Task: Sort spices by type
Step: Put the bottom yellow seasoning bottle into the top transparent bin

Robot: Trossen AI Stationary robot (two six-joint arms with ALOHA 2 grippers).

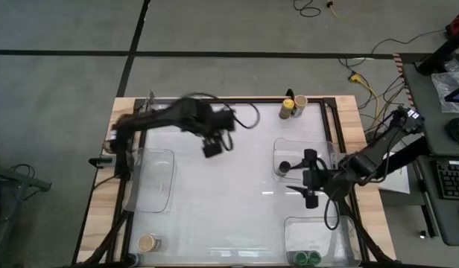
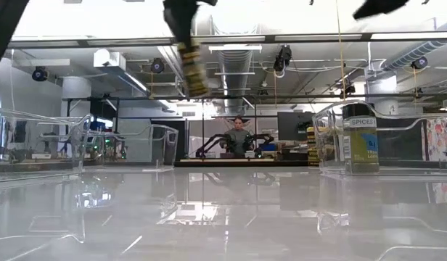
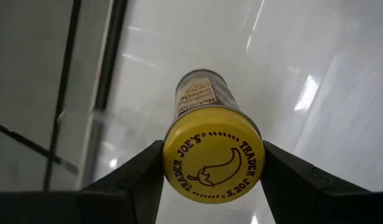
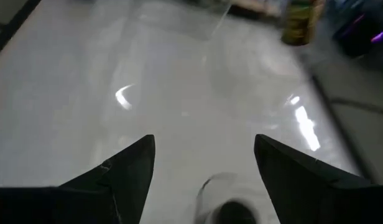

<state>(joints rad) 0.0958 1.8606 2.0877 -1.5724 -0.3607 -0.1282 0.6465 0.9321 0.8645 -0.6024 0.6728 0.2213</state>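
My left gripper (image 1: 212, 146) hangs over the middle of the table, shut on a spice jar with a yellow lid (image 3: 213, 163). In the low view that jar (image 2: 194, 69) hangs high above the tabletop. My right gripper (image 1: 311, 181) is open above the clear tray on the right (image 1: 280, 146). In this tray a black-lidded jar (image 1: 284, 167) stands upright on its base; its lid (image 4: 232, 211) shows below the open fingers. A yellow-lidded jar (image 1: 287, 109) and a tan-lidded jar (image 1: 300, 100) stand at the far edge. My left gripper (image 3: 213, 155) pinches the jar by its yellow lid (image 3: 179, 163), one finger on each side of the lid's rim. The fingers come from above, pointing down. The jar hangs below them, lifted clear of the table and slightly tilted.
A clear tray (image 1: 156, 179) lies on the left. At the near left a tan-lidded jar (image 1: 147, 242) is on the tabletop. A near-right tray holds two green-lidded jars (image 1: 305, 257). The glossy white tabletop between the trays is bare. A person (image 2: 239, 135) sits in the room behind.
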